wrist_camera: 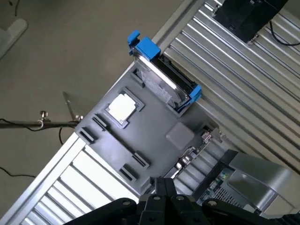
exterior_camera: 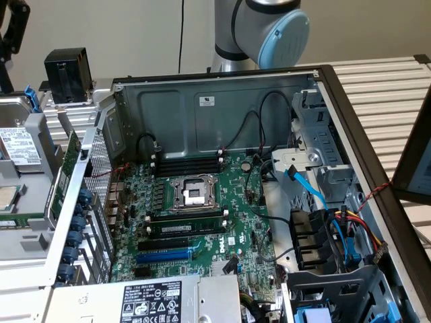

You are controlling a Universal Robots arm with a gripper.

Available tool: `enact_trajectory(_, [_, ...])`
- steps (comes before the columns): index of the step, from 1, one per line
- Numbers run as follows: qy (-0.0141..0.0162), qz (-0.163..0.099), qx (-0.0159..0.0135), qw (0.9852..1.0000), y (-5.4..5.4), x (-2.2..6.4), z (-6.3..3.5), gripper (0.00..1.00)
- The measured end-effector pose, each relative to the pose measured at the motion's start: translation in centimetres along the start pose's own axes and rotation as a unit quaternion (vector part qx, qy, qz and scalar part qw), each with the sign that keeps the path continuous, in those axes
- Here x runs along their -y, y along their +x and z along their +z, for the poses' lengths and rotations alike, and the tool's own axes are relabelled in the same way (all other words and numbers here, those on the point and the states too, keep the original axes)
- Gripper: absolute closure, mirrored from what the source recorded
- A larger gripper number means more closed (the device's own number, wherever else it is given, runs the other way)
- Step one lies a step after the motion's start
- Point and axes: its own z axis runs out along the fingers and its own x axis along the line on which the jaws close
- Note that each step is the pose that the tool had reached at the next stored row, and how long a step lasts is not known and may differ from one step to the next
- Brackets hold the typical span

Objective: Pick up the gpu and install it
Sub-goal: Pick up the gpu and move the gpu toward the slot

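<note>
Overhead, the tool (wrist_camera: pixel 161 199) hovers above the grey parts tray (wrist_camera: pixel 150 129); its jaws are shut, holding nothing.

Ribbed aluminium table (exterior_camera: pixel 387 87) is recorded as the carrying surface. An open computer case (exterior_camera: pixel 202 111) is laid flat on it. A grey parts tray (wrist_camera: pixel 154 140) is set just beside the case, on the exterior view's left. A black box (exterior_camera: pixel 67 74) is stood near the case's far corner, beyond the tray.

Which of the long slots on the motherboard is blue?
The long slot nearest the labelled power supply; the other long ones are black.
</note>
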Motion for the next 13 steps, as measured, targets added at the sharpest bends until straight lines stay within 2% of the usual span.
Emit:
enact_trajectory(3, [0.0003, -0.027, -0.0020, 0.9996, 0.00, 0.00, 0.02, 0.89])
enact_trajectory(7, [0.0008, -0.063, -0.0046, 0.9980, 0.00, 0.00, 0.03, 0.89])
enact_trajectory(11, [0.0022, -0.099, -0.0062, 0.9951, 0.00, 0.00, 0.03, 0.89])
enact_trajectory(13, [0.0033, -0.118, -0.0067, 0.9930, 0.00, 0.00, 0.03, 0.89])
